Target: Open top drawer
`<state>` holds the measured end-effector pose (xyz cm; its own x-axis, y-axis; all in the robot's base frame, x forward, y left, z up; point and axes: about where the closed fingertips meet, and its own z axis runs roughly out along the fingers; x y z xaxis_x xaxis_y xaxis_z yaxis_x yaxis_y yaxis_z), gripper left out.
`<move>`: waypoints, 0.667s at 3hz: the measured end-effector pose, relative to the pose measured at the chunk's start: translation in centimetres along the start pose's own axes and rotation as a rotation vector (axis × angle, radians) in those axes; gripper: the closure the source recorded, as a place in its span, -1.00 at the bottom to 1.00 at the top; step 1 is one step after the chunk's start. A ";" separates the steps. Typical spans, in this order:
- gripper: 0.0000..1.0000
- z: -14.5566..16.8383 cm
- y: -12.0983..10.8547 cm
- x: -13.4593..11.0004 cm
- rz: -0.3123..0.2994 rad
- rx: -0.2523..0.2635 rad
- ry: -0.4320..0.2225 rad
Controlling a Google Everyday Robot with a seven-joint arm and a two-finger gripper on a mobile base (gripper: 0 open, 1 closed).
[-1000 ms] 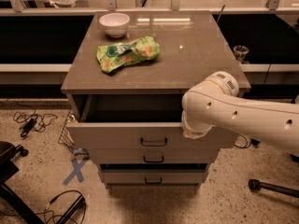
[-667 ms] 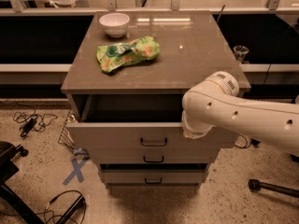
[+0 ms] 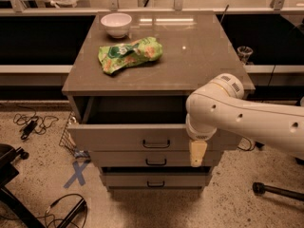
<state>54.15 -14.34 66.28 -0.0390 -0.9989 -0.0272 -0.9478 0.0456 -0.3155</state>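
the top drawer (image 3: 118, 137), grey-brown and flat-fronted with a small black bar handle (image 3: 156, 144) at centre, stands pulled out level, its inside in shadow. the claw (image 3: 198, 155) hangs just before its front's right end.

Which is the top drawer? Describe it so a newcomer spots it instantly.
Find the grey-brown cabinet with a white bowl and green bag on top. The top drawer is the uppermost of three fronts beneath. Unlike the middle drawer, it stands pulled well out, interior showing, with the gripper hanging before its right end as seen.
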 end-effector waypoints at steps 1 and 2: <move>-1.00 0.0 0.0 0.0 0.000 0.000 0.000; -1.00 0.2 0.3 0.0 0.006 -0.022 0.010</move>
<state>53.97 -14.37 66.02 -0.0474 -0.9987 -0.0194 -0.9543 0.0510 -0.2946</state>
